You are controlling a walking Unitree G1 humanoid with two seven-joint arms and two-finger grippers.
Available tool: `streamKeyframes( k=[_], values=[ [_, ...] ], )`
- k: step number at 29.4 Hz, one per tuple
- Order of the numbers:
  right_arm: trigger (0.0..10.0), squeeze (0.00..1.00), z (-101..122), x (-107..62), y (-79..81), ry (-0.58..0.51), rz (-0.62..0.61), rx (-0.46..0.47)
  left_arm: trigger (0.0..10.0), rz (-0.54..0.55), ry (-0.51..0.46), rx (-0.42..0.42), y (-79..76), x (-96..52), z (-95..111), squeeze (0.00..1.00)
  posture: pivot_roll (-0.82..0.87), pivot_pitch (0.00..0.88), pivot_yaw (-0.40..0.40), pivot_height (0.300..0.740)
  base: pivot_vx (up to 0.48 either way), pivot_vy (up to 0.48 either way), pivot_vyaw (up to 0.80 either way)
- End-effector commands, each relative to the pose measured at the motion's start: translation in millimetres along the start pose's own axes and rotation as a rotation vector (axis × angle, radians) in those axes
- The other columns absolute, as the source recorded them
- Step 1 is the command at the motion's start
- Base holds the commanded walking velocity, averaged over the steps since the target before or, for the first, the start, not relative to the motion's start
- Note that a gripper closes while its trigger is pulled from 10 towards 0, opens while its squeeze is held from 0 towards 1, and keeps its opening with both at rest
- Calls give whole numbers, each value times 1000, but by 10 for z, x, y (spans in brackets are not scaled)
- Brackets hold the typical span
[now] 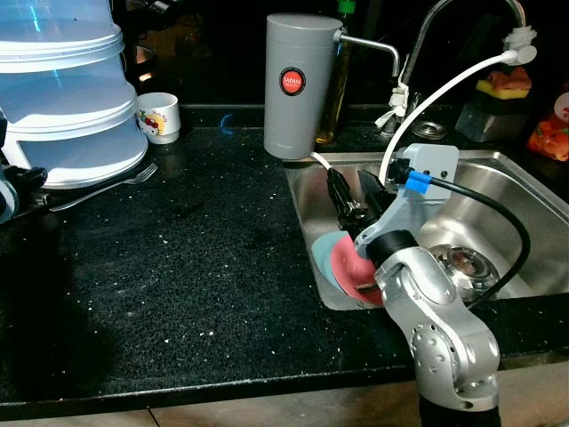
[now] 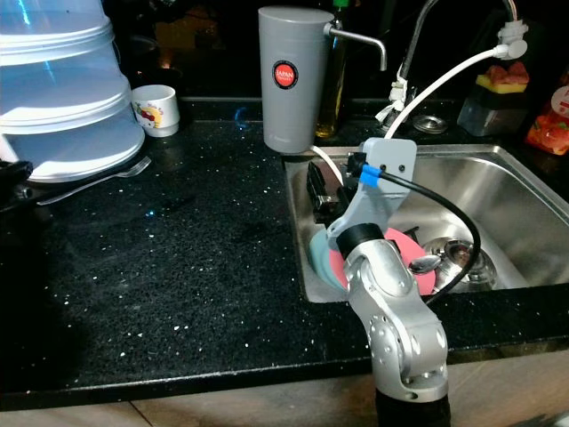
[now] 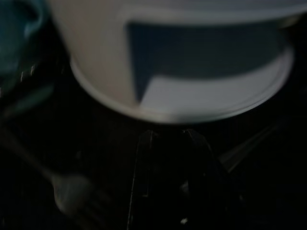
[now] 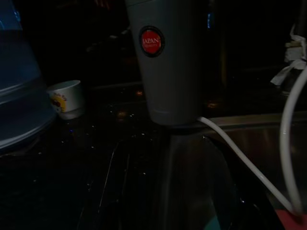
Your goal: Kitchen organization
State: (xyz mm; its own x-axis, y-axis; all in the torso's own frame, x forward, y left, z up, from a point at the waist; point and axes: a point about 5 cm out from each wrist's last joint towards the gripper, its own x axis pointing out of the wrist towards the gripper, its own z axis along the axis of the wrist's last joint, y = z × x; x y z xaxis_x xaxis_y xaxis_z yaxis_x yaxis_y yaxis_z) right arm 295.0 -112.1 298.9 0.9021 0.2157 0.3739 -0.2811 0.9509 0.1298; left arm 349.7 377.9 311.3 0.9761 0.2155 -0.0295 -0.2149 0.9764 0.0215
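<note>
1. The black speckled surface (image 1: 204, 267) filled the left and centre of the head views and was mostly bare, so little sorting seemed to remain there; the job looked only partly done, judged by what sat in the sink.
2. The steel sink (image 1: 520, 191) took up the right of the frame, and dishes were in it: the main work left, I judged, was there.
3. The stack of white lidded containers (image 1: 67, 89) stood at the upper left, already gathered in one pile (whether that was its final place could not be told).
4. The right arm reached out level above the sink at centre right, and the right tool (image 1: 347, 200) hung over its left part, well above the plates; whether its fingers were wide or narrow I could not tell.
5. The grey canister (image 1: 300, 84) with a red label stood upright at the top centre, touching the sink's back left corner.
6. A pink plate (image 2: 404, 258) lay over a teal plate (image 1: 327, 253) in the sink's lower left, not yet lifted out.
7. The left tool (image 3: 168, 182) showed in its wrist view, dark, fingers narrowly apart and holding nothing, just before the bottom container.
8. A small white cup (image 1: 160, 116) stood right of the stack.
9. A fork (image 1: 107, 187) lay beside the stack's base, unsorted.
</note>
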Motion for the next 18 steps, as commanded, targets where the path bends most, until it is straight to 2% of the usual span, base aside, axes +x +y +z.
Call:
streamKeyframes(
  k=[1, 3, 7, 11, 12, 13, 15, 17, 18],
  values=[
    [10000, 0, 21, -39, -19, -2, -4, 2, 10000, 73, 58, -61, 145, -52, -151, 0, -38, 223, -66, 740, 0, 0, 0],
    [10000, 0, 25, -38, -19, 0, -5, 2, 10000, 96, 64, -85, 158, -52, -209, 0, -42, 232, -74, 740, 0, 0, 0],
    [10000, 0, 34, -59, -4, 8, -4, 2, 10000, 148, 39, -203, 181, -53, -353, 0, -59, 242, -78, 740, 0, 0, 0],
    [10000, 0, 38, -87, -2, 11, -10, 0, 10000, 134, 54, -216, 159, -47, -403, 0, -70, 246, -74, 740, 0, 0, 0],
    [10000, 0, 37, -99, -2, 13, -13, -1, 10000, 121, 73, -210, 143, -43, -430, 0, -76, 248, -67, 740, 0, 0, 0],
    [10000, 0, 32, -124, -11, 16, -25, -2, 10000, 57, 130, -160, 62, -22, -491, 0, -78, 249, -57, 740, 0, 0, 0],
    [10000, 0, 30, -143, -26, 18, -37, -3, 10000, -46, 172, -100, -81, 18, -525, 0, -75, 247, -51, 740, 0, 0, 0],
    [10000, 0, 29, -145, -29, 18, -40, -3, 10000, -74, 180, -88, -125, 30, -531, 0, -75, 247, -51, 740, 0, 0, 0],
    [10000, 0, 29, -143, -32, 17, -43, -3, 10000, -123, 197, -55, -203, 51, -545, 0, -74, 246, -47, 740, 0, 0, 0]
  ],
)
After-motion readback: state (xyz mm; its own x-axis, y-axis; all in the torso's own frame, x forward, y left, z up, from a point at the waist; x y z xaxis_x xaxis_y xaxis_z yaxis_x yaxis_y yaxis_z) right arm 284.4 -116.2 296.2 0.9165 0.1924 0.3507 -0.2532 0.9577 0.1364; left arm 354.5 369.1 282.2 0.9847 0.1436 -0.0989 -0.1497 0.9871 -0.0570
